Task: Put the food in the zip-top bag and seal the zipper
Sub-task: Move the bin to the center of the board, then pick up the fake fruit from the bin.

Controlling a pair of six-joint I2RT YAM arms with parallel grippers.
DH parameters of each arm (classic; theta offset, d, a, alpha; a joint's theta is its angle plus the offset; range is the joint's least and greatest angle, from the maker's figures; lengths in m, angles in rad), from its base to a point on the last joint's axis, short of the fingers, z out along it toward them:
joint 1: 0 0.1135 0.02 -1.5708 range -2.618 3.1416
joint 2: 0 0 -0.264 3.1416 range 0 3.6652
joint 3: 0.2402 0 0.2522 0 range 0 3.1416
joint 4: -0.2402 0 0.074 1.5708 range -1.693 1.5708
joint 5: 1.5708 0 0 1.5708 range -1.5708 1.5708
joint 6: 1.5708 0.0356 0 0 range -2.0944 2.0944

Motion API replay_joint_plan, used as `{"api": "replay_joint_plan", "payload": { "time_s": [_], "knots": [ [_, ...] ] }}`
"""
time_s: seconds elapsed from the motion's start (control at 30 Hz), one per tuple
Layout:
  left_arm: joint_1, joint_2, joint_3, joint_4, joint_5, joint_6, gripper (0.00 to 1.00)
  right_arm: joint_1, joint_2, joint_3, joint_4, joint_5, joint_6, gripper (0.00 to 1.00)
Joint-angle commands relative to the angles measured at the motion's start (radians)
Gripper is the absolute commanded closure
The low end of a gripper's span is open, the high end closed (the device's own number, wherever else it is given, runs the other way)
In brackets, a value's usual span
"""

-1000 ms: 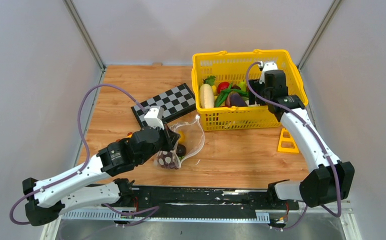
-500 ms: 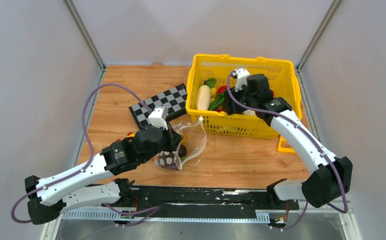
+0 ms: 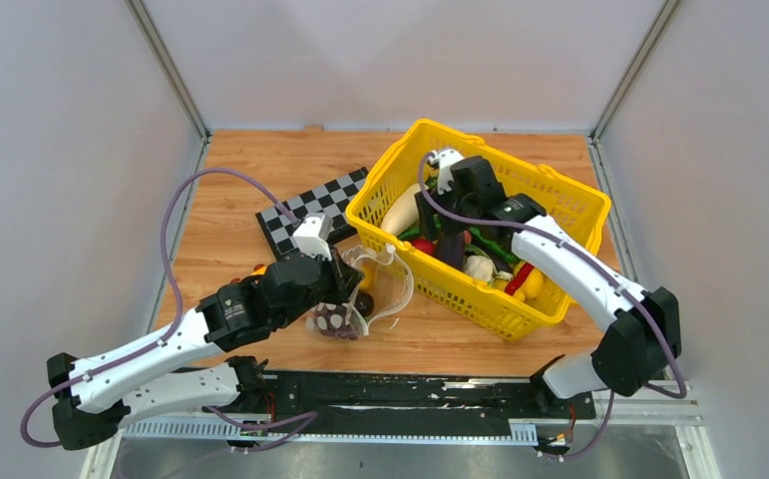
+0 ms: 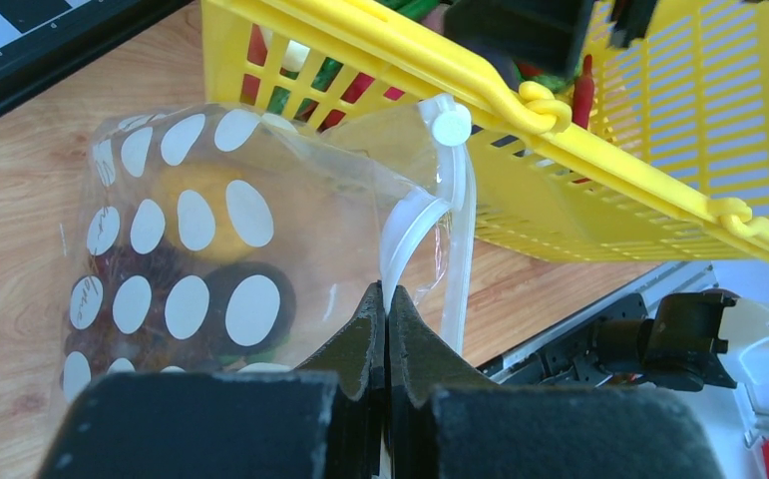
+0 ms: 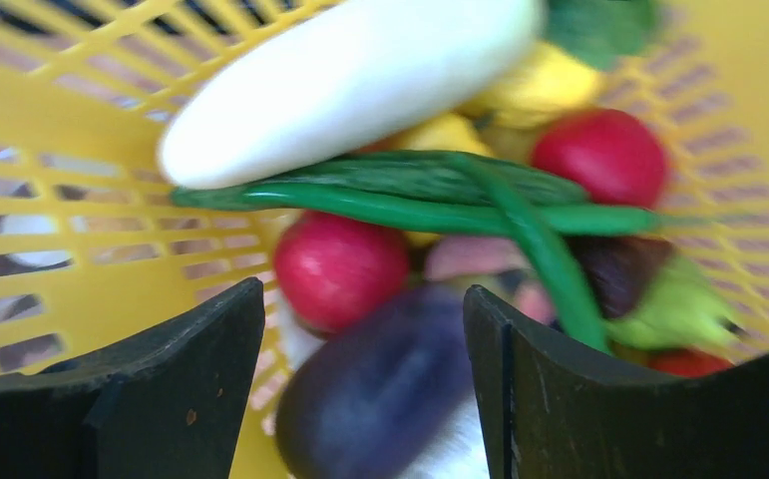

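Observation:
The dotted clear zip-top bag (image 3: 378, 286) lies on the table with its mouth toward the yellow basket (image 3: 480, 299). My left gripper (image 4: 387, 299) is shut on the zipper (image 4: 407, 222) and holds the mouth up. A yellow piece and a dark purple piece (image 4: 222, 299) show through the bag (image 4: 191, 230). My right gripper (image 5: 363, 294) is open inside the basket, above a purple eggplant (image 5: 380, 389) and a red round fruit (image 5: 340, 269). The long cream-white vegetable (image 5: 350, 80), green beans (image 5: 410, 190) and another red fruit (image 5: 599, 155) lie beyond. The right gripper also shows in the top view (image 3: 438, 215).
The black-and-white checkerboard (image 3: 305, 215) lies behind the bag, its corner at the basket. The basket stands skewed, its rim (image 4: 599, 190) close over the bag's mouth. A small orange fruit (image 3: 258, 267) sits by my left arm. Grey walls close in both sides.
The basket has swung round and slid left and nearer, up to the bag, with my right gripper inside it. The food in it has shifted. My left gripper has held still.

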Motion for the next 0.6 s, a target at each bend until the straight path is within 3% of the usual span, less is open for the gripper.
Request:
{"api": "replay_joint_plan", "payload": {
  "time_s": [0.0,0.13,0.3,0.57],
  "knots": [
    [0.002,-0.014,-0.009,0.04,-0.015,0.002,1.0,-0.067,-0.168,-0.039,0.007,0.256,0.089,0.26],
    [0.002,0.014,0.0,0.053,0.006,0.014,1.0,-0.141,-0.25,-0.16,0.047,0.398,0.15,0.23],
    [0.002,0.031,0.006,0.062,0.03,0.019,1.0,-0.309,-0.231,-0.199,0.02,0.318,0.143,0.27],
    [0.001,0.009,-0.009,0.06,0.023,0.012,1.0,-0.389,-0.058,-0.22,0.03,0.302,0.077,0.29]
  ]
}}
